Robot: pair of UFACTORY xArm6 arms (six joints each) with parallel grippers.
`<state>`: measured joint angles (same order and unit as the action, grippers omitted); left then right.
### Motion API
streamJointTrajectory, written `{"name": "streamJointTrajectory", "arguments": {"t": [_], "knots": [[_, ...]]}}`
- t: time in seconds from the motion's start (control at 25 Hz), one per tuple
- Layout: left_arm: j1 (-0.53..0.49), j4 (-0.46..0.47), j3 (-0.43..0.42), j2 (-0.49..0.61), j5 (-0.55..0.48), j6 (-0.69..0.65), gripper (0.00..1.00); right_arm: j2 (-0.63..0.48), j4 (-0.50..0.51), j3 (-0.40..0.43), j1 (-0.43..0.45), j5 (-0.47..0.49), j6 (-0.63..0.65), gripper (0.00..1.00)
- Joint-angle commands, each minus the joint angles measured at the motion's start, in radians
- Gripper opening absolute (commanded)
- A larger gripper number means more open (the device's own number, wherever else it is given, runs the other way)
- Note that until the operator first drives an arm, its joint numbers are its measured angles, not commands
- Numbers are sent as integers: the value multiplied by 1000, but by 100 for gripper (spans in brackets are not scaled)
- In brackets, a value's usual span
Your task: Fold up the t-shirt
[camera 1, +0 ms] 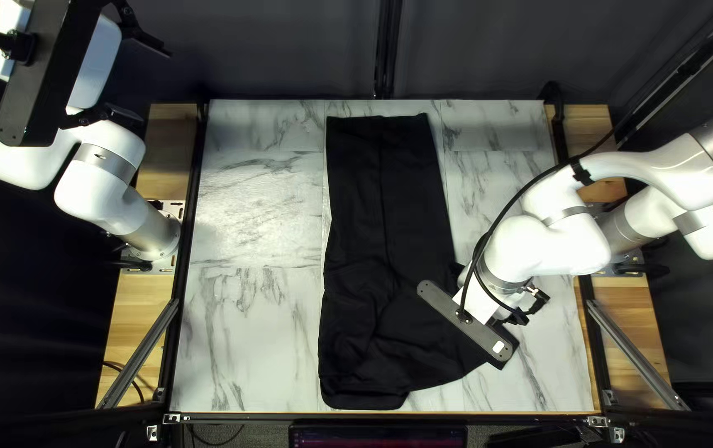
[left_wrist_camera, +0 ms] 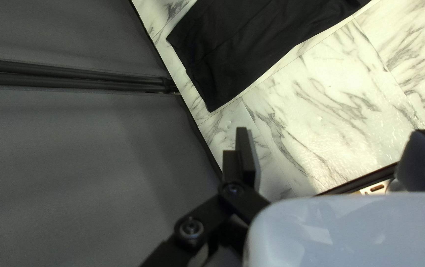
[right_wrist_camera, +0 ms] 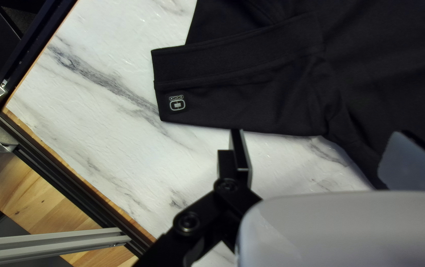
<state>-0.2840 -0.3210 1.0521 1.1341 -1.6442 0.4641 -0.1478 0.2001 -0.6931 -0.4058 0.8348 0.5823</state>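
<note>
A black t-shirt (camera 1: 381,199) lies lengthwise on the table, its narrower folded part toward the far edge and a wider rumpled part near the front. My left gripper (camera 1: 147,83) is raised off the table's left side, open and empty. In the left wrist view, the shirt (left_wrist_camera: 252,44) lies beyond the open gripper (left_wrist_camera: 334,155). My right gripper (camera 1: 532,305) is at the shirt's right side, its fingertips hidden there. In the right wrist view, the open gripper (right_wrist_camera: 326,155) holds nothing; a banded sleeve end (right_wrist_camera: 237,94) with a small logo lies just ahead.
The marble-patterned table (camera 1: 249,216) shows bare surface left of the shirt and a strip on its right. Dark rails (camera 1: 190,249) border it, and a dark curtain (camera 1: 290,50) hangs behind. A cable (camera 1: 510,199) loops along my right arm.
</note>
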Motion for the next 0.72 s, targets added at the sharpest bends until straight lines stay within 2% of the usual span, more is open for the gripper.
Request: {"name": "streamJointTrajectory", "arguments": {"t": [0.04, 0.44, 0.56, 0.72], "knots": [[0, 0, 0, 0, 0, 0, 100, 0, 0, 0, 0, 0, 0, 100], [0, 0, 0, 0, 0, 0, 100, 0, 0, 0, 0, 0, 0, 100], [0, 0, 0, 0, 0, 0, 100, 95, -66, -69, -15, 1, -37, 100], [0, 0, 0, 0, 0, 0, 100, 167, -111, -114, -32, -5, -66, 100]]}}
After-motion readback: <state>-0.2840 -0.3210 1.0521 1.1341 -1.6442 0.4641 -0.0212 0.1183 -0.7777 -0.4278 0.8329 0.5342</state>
